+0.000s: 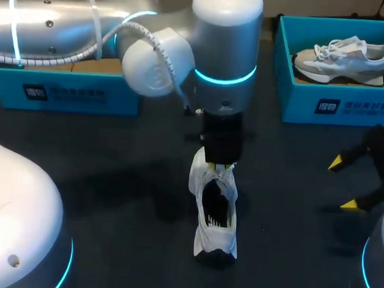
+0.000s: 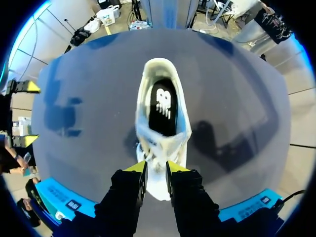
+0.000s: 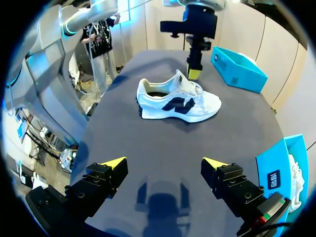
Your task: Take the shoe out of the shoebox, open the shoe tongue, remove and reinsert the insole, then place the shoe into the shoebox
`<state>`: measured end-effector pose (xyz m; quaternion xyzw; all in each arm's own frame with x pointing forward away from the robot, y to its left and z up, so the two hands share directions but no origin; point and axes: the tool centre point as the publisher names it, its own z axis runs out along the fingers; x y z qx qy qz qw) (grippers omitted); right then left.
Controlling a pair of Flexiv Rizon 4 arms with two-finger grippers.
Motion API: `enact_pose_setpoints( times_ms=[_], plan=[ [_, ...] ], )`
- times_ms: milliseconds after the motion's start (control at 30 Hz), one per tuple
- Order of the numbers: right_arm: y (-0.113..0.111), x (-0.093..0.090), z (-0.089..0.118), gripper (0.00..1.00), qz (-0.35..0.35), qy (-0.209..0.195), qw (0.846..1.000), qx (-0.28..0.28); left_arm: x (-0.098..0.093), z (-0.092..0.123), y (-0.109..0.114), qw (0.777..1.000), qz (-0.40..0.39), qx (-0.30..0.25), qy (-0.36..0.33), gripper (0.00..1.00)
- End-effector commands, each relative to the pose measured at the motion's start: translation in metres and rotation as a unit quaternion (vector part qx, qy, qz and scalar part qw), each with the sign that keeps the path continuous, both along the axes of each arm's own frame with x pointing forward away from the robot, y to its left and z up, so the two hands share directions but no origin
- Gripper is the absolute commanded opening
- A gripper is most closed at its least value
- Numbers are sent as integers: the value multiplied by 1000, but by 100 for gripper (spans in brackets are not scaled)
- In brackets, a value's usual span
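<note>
A white shoe (image 1: pixel 216 218) with a dark side logo stands upright on the dark table's middle, toe toward the far boxes. Its black insole (image 2: pixel 163 106) shows through the opening. My left arm reaches in from the left, and its gripper (image 1: pixel 220 164) points down over the front of the shoe. In the left wrist view the left gripper (image 2: pixel 156 168) has its yellow tips pinched on the top of the white tongue (image 2: pixel 157 157). The right wrist view shows the same shoe (image 3: pixel 177 101) side-on, with the left gripper (image 3: pixel 193 74) on the tongue. My right gripper (image 1: pixel 342 183) rests open at the right, well clear of the shoe.
An open blue shoebox (image 1: pixel 339 108) at the back right holds another grey-white shoe (image 1: pixel 343 56). A second blue box (image 1: pixel 64 92) stands at the back left under my left arm. White robot bases fill both near corners.
</note>
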<state>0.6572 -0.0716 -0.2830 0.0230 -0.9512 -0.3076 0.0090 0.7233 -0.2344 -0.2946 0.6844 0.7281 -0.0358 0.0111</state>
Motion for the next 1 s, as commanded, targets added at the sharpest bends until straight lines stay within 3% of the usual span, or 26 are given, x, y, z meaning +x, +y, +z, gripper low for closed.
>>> enact_pose_setpoints(
  times_ms=[33,233,600,1000],
  plan=[
    [0,-1,0,100,-1,-1,1000,-1,7,1,-7,1000,0,4,11,24],
    [0,-1,0,100,-1,-1,1000,-1,-7,-20,-12,999,-12,16,28,14],
    [0,-1,0,100,-1,-1,1000,-1,-43,-42,14,998,-22,17,54,18],
    [0,-1,0,100,-1,-1,1000,-1,-46,-22,9,999,-21,5,39,18]
  ],
)
